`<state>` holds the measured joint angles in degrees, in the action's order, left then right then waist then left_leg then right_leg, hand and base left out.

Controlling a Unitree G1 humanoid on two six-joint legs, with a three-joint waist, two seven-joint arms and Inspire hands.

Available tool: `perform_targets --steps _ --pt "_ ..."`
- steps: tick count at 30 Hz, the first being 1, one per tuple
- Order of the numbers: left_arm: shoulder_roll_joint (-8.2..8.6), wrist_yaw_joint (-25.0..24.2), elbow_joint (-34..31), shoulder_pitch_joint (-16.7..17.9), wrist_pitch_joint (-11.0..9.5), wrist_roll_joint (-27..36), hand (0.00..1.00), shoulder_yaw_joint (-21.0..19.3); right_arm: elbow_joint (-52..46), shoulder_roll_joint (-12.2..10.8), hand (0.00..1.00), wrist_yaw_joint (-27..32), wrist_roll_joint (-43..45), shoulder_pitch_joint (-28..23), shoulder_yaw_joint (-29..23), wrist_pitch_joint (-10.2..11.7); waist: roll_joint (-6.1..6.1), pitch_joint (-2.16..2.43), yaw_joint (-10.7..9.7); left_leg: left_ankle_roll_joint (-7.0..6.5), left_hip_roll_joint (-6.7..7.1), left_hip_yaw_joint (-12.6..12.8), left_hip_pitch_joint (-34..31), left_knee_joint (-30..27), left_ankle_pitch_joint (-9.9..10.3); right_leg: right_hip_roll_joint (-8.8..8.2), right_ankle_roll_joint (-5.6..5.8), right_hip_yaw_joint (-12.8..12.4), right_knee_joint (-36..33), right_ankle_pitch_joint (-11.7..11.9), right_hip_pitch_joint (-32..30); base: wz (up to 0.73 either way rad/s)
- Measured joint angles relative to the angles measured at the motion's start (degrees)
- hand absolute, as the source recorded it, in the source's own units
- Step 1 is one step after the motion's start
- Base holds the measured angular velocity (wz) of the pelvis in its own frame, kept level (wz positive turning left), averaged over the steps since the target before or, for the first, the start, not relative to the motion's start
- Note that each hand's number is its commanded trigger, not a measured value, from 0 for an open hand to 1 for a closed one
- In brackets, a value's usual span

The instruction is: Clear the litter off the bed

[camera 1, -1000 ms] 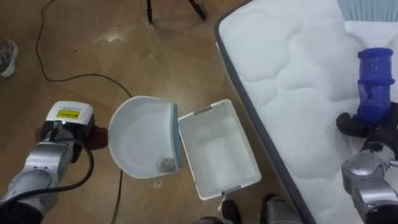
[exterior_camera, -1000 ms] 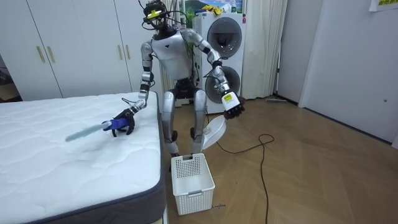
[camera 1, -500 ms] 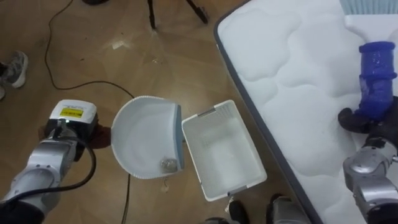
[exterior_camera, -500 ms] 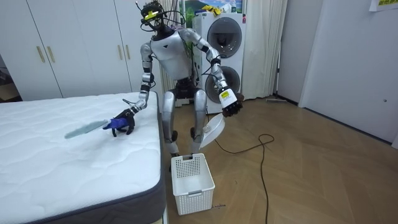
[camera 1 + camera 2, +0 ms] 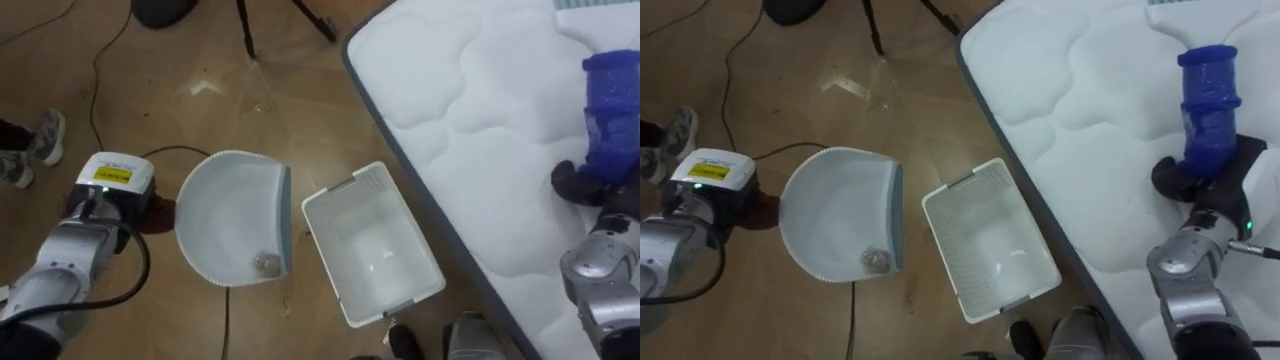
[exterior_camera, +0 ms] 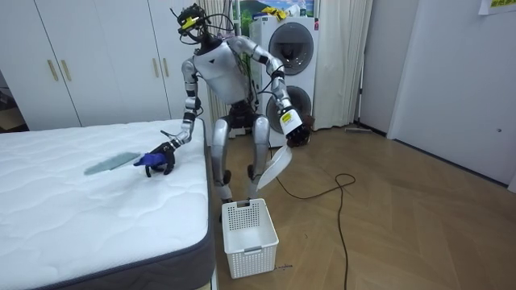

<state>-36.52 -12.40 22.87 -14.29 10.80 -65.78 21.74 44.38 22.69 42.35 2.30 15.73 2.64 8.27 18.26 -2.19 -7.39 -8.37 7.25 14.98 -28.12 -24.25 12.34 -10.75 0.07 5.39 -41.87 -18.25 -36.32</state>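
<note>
Catching a person's shoe (image 5: 42, 138) at far left on the wooden floor (image 5: 200, 100). Gripping the white dustpan (image 5: 225, 220) with the left hand (image 5: 108, 200), dark fingers curled round its handle end. Holding it in the air above the floor, tilted in the room view, just left of the white plastic basket (image 5: 372, 250) and not touching it. Carrying one small crumpled grey scrap (image 5: 266, 263) inside the pan, right against its blue-grey lip. Standing at the bed's corner, basket on the floor tight beside the white quilted mattress (image 5: 470, 120), nothing visible inside it. Resting the right hand (image 5: 590, 190) on the mattress top near the edge, fingers wrapped round the blue-handled brush (image 5: 612, 105). Laying the brush's pale bristle end (image 6: 109, 165) flat on the mattress, pointing away from the body in the room view.
</note>
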Motion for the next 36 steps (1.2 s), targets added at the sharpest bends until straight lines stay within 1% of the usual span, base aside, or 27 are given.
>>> perform_targets --steps 4,6,8,11,13,14,15,16,17,18,21,23,24,27,36 --pt "-0.62 -1.2 -0.63 -0.01 0.0 0.12 1.0 0.37 0.0 -0.02 0.0 -0.75 1.97 -0.13 -0.12 0.5 0.11 0.03 -1.05 -0.08 0.58 0.66 0.82 0.68 -0.03 -0.44 0.34 -0.89 -0.76 -0.58 0.03 0.03" --pt "-1.38 -2.25 -0.73 -0.12 0.0 0.14 1.0 0.38 -0.06 -0.05 0.0 -1.76 2.59 -0.04 -0.08 0.64 0.26 0.02 -1.69 -0.08 0.62 0.7 0.88 0.68 -0.03 -0.5 0.36 -0.92 -0.9 -0.61 0.01 0.0" --pt "-1.99 -2.52 -1.01 -0.1 -0.01 0.17 1.0 0.51 -0.05 -0.04 0.0 -1.99 2.51 0.0 -0.11 0.86 0.36 0.01 -1.8 -0.08 0.64 0.73 0.88 0.65 -0.03 -0.48 0.37 -1.07 -1.01 -0.65 -0.06 0.0" --pt "-3.48 -3.47 -1.75 -0.03 -0.01 0.23 1.0 0.83 -0.06 0.08 0.0 -2.3 2.48 0.02 -0.15 1.05 0.55 0.06 -1.95 -0.08 0.7 0.87 0.88 0.67 -0.03 -0.45 0.4 -1.49 -1.32 -0.75 -0.23 0.0" --pt "-4.3 -4.21 -2.21 0.04 -0.01 0.27 1.0 0.86 -0.24 0.14 0.0 -2.59 2.49 0.14 -0.18 1.17 0.58 0.06 -1.95 -0.09 0.76 1.48 0.89 0.68 -0.03 -0.46 0.52 -2.26 -1.89 -0.83 -0.68 -0.02" --pt "-4.68 -4.6 -2.6 0.03 -0.02 0.33 1.0 0.88 -0.3 0.24 0.0 -2.62 2.49 0.23 -0.18 1.27 0.86 0.06 -1.97 -0.09 0.79 1.71 0.89 0.68 -0.03 -0.46 0.52 -2.47 -1.92 -0.91 -0.75 0.0" --pt "-4.86 -4.61 -2.92 0.01 -0.03 0.34 1.0 0.88 -0.3 0.55 0.0 -2.62 2.53 0.34 -0.2 1.67 1.5 0.06 -1.99 -0.13 0.79 1.84 0.91 0.68 -0.03 -0.47 0.52 -2.55 -1.9 -0.91 -0.74 0.0" --pt "-4.95 -4.6 -3.13 0.01 -0.03 0.37 1.0 0.88 -0.29 0.81 0.0 -2.62 2.55 0.42 -0.2 1.72 1.83 0.01 -1.98 -0.18 0.79 2.01 0.95 0.71 -0.04 -0.47 0.53 -2.69 -1.91 -0.91 -0.76 -0.03" --pt "-5.0 -4.61 -3.32 -0.01 -0.03 0.38 1.0 0.88 -0.33 1.34 0.0 -2.64 2.66 0.49 -0.2 1.97 2.52 0.0 -1.98 -0.29 0.93 2.15 1.15 0.87 -0.08 -0.54 0.61 -2.96 -2.0 -0.96 -0.78 -0.05" --pt "-5.08 -4.62 -3.48 -0.03 -0.03 0.38 1.0 0.88 -0.34 1.69 0.0 -2.71 2.83 0.47 -0.19 2.32 2.9 -0.01 -2.01 -0.44 1.29 2.38 1.66 1.26 -0.16 -0.72 0.84 -3.44 -2.32 -1.1 -0.78 -0.06" --pt "-5.37 -4.61 -3.99 -0.01 -0.03 0.45 1.0 0.88 -0.58 2.02 0.0 -3.24 3.41 0.48 -0.18 2.39 3.12 0.09 -2.05 -0.53 1.94 3.3 2.92 1.94 -0.22 -1.11 0.96 -4.57 -3.28 -1.68 -0.67 -0.09" --pt "-5.54 -4.62 -4.09 -0.04 -0.03 0.44 1.0 0.88 -0.82 2.02 0.0 -3.69 3.64 0.53 -0.19 2.48 3.2 0.06 -2.47 -0.56 2.31 3.39 3.27 1.95 -0.23 -1.33 1.09 -5.15 -3.9 -2.06 -0.66 -0.02" --pt "-5.54 -4.65 -4.03 -0.02 -0.05 0.46 1.0 0.88 -0.81 2.02 0.0 -3.79 3.96 0.73 -0.19 2.48 3.52 -0.01 -2.66 -0.57 2.37 3.45 3.43 1.93 -0.23 -1.34 1.13 -5.31 -4.0 -2.11 -0.49 0.0" --pt "-5.56 -4.92 -3.81 -0.02 -0.06 0.46 1.0 0.88 -0.69 2.01 0.0 -3.85 4.79 1.05 -0.19 2.47 4.23 0.02 -3.19 -0.59 2.42 3.46 3.89 2.0 -0.25 -1.34 1.21 -5.38 -4.0 -2.17 -0.05 0.0" --pt "-5.58 -4.76 -3.85 -0.03 -0.13 0.43 1.0 0.88 -0.56 2.02 0.0 -6.24 5.0 1.0 -1.81 2.94 4.57 0.09 -3.19 -0.63 2.44 3.67 4.55 2.7 -0.29 -1.16 1.23 -5.71 -3.64 -2.18 0.24 -0.02"
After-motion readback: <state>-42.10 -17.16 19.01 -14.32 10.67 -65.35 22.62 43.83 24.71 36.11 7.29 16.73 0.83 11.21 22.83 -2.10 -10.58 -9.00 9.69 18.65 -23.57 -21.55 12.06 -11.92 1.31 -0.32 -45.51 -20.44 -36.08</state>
